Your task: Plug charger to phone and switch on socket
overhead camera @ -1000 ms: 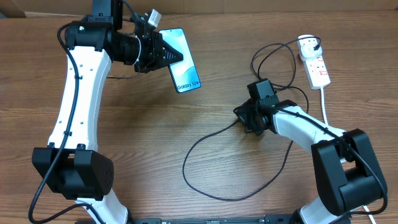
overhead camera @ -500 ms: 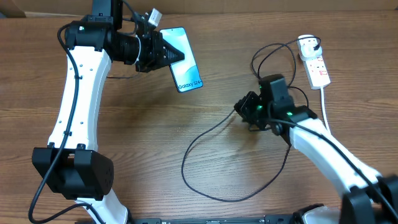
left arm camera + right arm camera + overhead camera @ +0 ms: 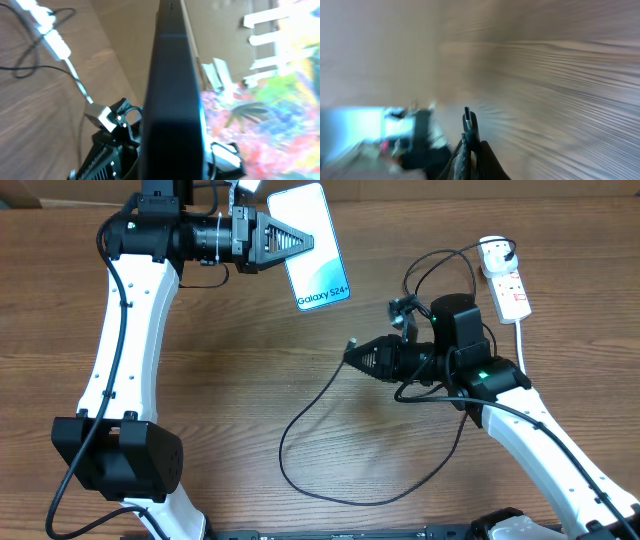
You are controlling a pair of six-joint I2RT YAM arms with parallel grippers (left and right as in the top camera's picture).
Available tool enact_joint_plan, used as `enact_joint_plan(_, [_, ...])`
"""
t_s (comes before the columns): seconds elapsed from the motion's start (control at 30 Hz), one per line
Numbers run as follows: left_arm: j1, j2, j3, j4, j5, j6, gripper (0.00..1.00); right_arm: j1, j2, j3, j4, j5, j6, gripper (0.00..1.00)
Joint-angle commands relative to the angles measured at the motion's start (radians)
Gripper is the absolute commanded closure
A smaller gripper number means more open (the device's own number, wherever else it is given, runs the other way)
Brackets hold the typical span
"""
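Note:
My left gripper (image 3: 292, 242) is shut on the phone (image 3: 311, 245), held raised above the table at the back centre, its light blue screen reading "Galaxy S24+". In the left wrist view the phone (image 3: 172, 95) shows edge-on as a dark slab between the jaws. My right gripper (image 3: 352, 352) is shut on the charger's black connector tip (image 3: 469, 122), held off the table and pointing left, below and right of the phone. The charger cable (image 3: 330, 480) loops over the table and back towards the socket (image 3: 509, 285), a white power strip with red markings at the back right.
The power strip's thick white cord (image 3: 522, 345) runs down the right side past my right arm. A plug (image 3: 494, 250) sits in the strip's far end. The right wrist view is blurred by motion.
My left gripper lifted the phone and carried it right and back. My right gripper rose off the table with the connector tip and swung left, pulling the cable loop along.

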Motion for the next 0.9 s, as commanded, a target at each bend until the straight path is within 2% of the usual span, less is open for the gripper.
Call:
enact_joint_plan(0.0, [0.004, -0.012, 0.014, 0.012, 0.113, -0.066, 0.96, -0.007, -0.033, 0.004, 0.084, -0.233, 0.010, 0.96])
enact_joint_plan(0.27, [0.004, -0.012, 0.014, 0.058, 0.113, -0.068, 0.96, -0.007, -0.033, 0.004, 0.269, -0.270, 0.156, 0.96])
enact_joint_plan(0.6, [0.004, -0.012, 0.014, 0.144, 0.111, -0.068, 0.96, 0.006, -0.033, 0.004, 0.357, -0.294, 0.217, 0.96])
enact_joint_plan(0.87, [0.045, -0.012, 0.014, 0.204, 0.022, -0.114, 0.96, 0.026, -0.032, 0.004, 0.451, -0.298, 0.284, 0.96])
